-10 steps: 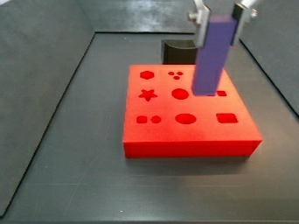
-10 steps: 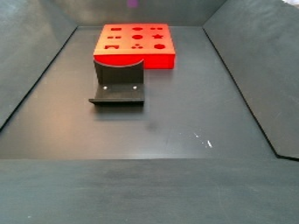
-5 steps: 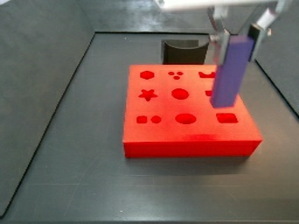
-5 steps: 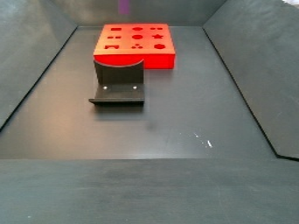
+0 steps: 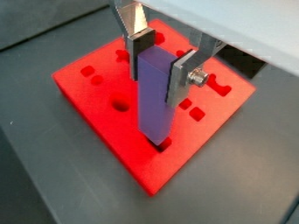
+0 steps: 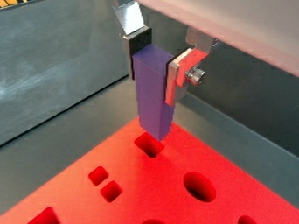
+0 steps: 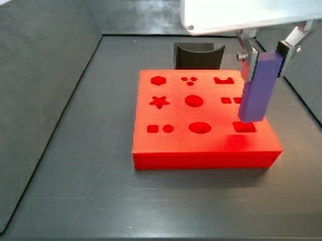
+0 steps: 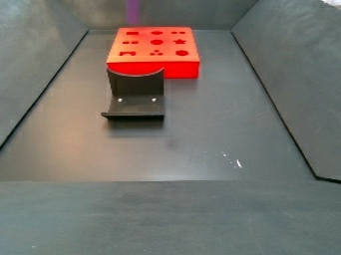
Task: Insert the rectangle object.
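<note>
In a side view, the red block (image 7: pixel 201 118) sits mid-floor, with rows of shaped cut-outs on its top: a star, circles, small squares toward its left, and the rectangular hole (image 7: pixel 244 125) near its right front corner. The fixture (image 7: pixel 198 52) stands just behind the block. Over that right corner hangs the gripper (image 7: pixel 268 40), its silver fingers (image 5: pixel 184 74) clamped on the upper end of the rectangle object (image 7: pixel 259 85), which hangs upright with its lower end at the mouth of the rectangular hole.

The step in hand looks like the final alignment before insertion. The next move likely calls for a straight descent, with the bar's cross-section kept square to the hole so it does not catch on the rim.

The tip has not yet entered: in the second wrist view the hole's mouth shows open just below the bar. In a side view from farther off, only a purple sliver (image 8: pixel 134 12) of the bar shows at the frame's upper edge; the gripper is cut off.
</note>
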